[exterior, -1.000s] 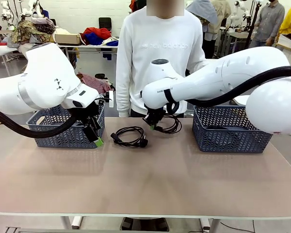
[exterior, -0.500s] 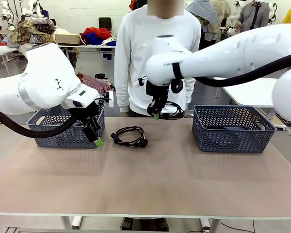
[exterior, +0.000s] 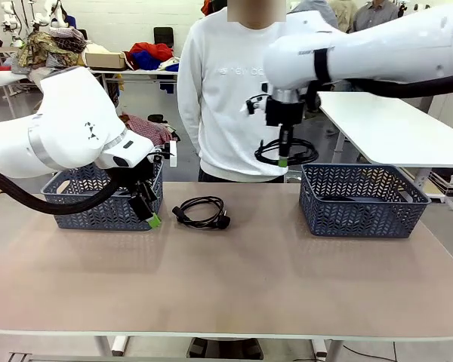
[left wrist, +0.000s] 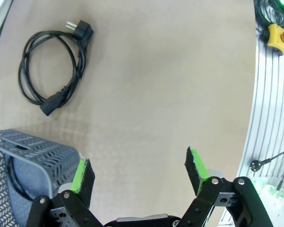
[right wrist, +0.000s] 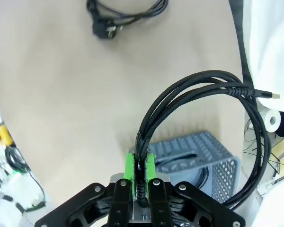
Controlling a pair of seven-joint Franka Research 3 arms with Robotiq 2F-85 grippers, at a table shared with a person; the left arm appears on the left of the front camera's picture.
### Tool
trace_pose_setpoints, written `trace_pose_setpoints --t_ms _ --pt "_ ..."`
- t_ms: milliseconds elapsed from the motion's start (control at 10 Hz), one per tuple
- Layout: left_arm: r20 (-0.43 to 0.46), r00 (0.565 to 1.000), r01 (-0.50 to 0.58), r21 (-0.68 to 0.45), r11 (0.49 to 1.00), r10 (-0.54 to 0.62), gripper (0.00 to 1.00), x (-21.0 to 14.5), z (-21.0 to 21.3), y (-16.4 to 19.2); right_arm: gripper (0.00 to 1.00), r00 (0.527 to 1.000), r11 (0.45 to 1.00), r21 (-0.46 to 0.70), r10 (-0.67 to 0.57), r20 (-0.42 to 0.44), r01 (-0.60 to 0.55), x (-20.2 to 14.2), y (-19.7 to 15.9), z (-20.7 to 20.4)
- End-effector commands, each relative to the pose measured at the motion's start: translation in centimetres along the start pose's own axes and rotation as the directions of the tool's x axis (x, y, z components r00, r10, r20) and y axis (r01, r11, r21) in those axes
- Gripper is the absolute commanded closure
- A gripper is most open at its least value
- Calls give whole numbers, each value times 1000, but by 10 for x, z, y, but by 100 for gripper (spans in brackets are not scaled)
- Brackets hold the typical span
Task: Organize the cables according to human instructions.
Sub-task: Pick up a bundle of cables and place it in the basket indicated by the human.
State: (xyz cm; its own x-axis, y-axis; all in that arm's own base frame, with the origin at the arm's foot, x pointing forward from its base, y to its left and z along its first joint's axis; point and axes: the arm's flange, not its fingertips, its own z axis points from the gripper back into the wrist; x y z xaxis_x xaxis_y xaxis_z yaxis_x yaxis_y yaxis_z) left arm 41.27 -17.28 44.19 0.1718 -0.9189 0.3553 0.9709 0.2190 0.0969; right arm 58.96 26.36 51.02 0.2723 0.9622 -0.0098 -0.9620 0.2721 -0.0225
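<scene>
While the right end effector (exterior: 285, 160) is clamping tight on a braided black cable (exterior: 300, 153), its loops are dangling high above the worktop (exterior: 249, 286) near the right basket (exterior: 359, 219); the left end effector (exterior: 152, 219) is hanging wide open, empty, near a flat coil (exterior: 201, 212).

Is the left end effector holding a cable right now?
No, the left end effector stands open with nothing between its jaws.
</scene>
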Motion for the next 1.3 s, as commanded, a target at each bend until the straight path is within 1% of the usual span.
trace_pose_setpoints --t_ms 0,100,300,400,500,600,1000,1100,1200 --pt "-3 1000 1 -1 1000 -1 0 -2 2 1 100 997 997 47 61 38 -62 -43 2 -2" --pt "-3 1000 1 -1 1000 -1 0 -2 2 1 100 996 996 54 68 54 -71 -62 -4 -2" --pt "-3 1000 1 -1 1000 -1 0 -2 2 1 100 993 996 41 80 85 -84 -83 -11 -5" --pt "-3 1000 1 -1 1000 -1 0 -2 2 1 100 994 997 15 72 78 -73 -86 -12 -7" --pt "-3 1000 1 -1 1000 -1 0 -2 2 1 100 996 999 -47 27 89 -23 -79 -13 -11" --pt "-3 1000 1 -1 1000 -1 0 -2 2 1 100 998 997 47 53 42 -55 -81 -23 -3" --pt "-3 1000 1 -1 1000 -1 0 -2 2 1 100 998 997 47 53 42 -55 -81 -23 -3" --pt "-3 1000 1 -1 1000 -1 0 -2 2 1 89 998 998 43 50 42 -52 -82 -22 -8" --pt "-3 1000 1 -1 1000 -1 0 -2 2 1 89 997 998 22 66 51 -67 -95 -22 -7"
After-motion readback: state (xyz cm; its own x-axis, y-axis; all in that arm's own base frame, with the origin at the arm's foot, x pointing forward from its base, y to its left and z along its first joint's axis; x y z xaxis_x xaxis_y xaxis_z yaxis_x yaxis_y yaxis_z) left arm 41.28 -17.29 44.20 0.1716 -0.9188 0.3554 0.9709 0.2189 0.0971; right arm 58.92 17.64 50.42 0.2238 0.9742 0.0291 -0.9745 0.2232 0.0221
